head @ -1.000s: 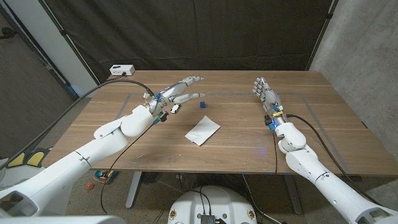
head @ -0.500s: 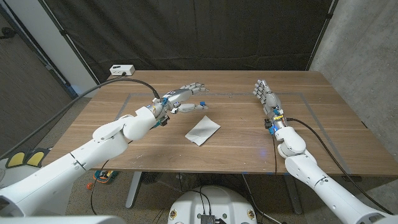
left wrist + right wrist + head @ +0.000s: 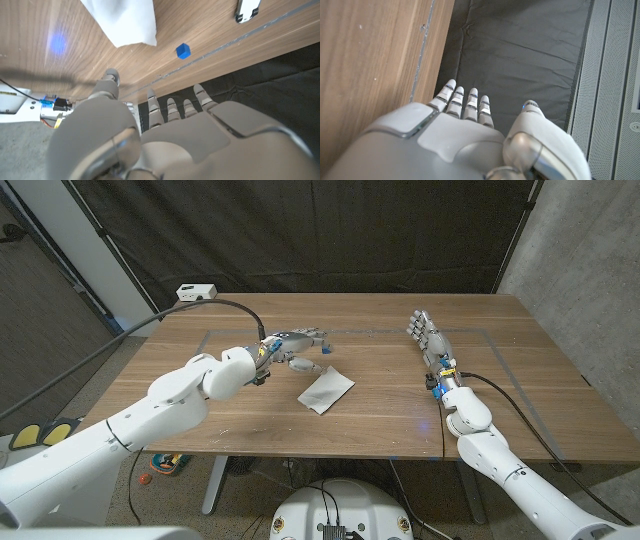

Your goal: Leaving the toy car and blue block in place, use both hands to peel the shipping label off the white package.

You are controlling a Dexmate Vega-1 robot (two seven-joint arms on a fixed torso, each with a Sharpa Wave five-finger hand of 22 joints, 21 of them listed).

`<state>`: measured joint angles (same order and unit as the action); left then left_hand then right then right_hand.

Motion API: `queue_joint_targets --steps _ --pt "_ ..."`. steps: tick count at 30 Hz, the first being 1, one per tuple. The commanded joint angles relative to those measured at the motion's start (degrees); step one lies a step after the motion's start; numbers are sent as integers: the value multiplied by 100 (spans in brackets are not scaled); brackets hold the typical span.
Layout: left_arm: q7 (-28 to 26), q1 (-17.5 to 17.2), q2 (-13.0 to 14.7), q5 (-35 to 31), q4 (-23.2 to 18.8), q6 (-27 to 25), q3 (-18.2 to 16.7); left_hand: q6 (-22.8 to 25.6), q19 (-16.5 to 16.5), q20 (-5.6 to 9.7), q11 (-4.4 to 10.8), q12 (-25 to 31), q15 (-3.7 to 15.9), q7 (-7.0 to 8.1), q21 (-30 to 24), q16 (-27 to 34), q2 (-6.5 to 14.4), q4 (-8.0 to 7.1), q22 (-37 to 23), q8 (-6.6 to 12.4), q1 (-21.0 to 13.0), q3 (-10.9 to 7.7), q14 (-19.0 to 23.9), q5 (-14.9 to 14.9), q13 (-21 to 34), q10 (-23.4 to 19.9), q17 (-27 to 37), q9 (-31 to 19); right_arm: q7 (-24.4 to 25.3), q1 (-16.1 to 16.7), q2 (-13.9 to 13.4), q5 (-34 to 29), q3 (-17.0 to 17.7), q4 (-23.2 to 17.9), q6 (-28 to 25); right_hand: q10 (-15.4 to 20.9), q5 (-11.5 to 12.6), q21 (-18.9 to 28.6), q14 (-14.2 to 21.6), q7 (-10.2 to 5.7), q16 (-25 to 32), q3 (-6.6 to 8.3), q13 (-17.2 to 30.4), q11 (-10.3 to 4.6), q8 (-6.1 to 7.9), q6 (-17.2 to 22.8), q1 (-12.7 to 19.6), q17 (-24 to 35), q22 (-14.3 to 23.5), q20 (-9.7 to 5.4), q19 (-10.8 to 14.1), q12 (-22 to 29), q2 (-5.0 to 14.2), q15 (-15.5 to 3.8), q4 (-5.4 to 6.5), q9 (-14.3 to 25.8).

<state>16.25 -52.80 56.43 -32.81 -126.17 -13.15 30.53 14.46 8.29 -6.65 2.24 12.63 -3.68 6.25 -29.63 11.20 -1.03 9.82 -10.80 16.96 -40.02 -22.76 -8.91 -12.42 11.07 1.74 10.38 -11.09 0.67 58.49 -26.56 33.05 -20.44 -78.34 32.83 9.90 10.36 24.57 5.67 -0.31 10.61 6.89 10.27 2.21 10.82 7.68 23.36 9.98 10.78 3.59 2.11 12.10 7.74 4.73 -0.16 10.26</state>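
1. Wooden table [image 3: 520, 395] first, and at its far left corner sits a small white box [image 3: 196, 293], well away from the action.
2. Left hand [image 3: 298, 344] hovers above the table just behind the white package [image 3: 327, 389], fingers apart and holding nothing; from the left wrist view its fingers [image 3: 171, 109] reach forward, spread, gripping nothing.
3. White package lies flat near the table's middle, corner-on to the robot, untouched. I can't make out the shipping label on it from here.
4. Blue block [image 3: 183, 50] sits close behind the package, near a taped line; the toy car [image 3: 248, 8] lies further along that line. In the head view the left hand covers part of that patch.
5. Right hand [image 3: 427, 334] stands over on the right side, well apart from the package, fingers straight and close together, empty.
6. Danger now: the left hand is hovering near the block and car, so a low sweep toward the package could knock either out of place.
7. Second worry: the package looks light and flat; if one hand tugs before the other pins it, it'll likely slide or lift instead of peeling.
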Motion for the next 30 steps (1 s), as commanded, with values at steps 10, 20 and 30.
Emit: queue_joint_targets --steps 10,20,30 --pt "1960 785 -89 -1099 -418 -822 715 203 -110 -2 -98 -34 -77 13 25 -71 29 7 -13 35 -440 -78 -172 -19 16 93 0 -40 -305 -265 211 159 -91 519 128 71 29 -23 47 7 11 25 31 22 23 50 -47 11 36 22 16 31 -18 10 5 29" --pt "2469 911 -221 -1645 -346 -817 943 495 -138 40 -61 -30 -84 46 62 -50 -51 -8 -13 114 -705 -44 -180 -18 16 68 -9 -68 -385 -340 288 174 -116 678 219 72 29 -31 55 6 10 24 32 24 21 50 -63 12 37 26 18 28 -20 20 8 29" --pt "2948 866 -471 -2374 -234 -948 1132 99 -38 43 -111 -86 -135 15 151 -61 -235 -66 -16 -40 -796 99 -282 -10 23 236 -3 -133 -393 -322 342 177 -108 756 341 77 28 -37 65 -2 12 20 32 20 21 57 -92 15 38 30 26 28 -20 15 19 29"
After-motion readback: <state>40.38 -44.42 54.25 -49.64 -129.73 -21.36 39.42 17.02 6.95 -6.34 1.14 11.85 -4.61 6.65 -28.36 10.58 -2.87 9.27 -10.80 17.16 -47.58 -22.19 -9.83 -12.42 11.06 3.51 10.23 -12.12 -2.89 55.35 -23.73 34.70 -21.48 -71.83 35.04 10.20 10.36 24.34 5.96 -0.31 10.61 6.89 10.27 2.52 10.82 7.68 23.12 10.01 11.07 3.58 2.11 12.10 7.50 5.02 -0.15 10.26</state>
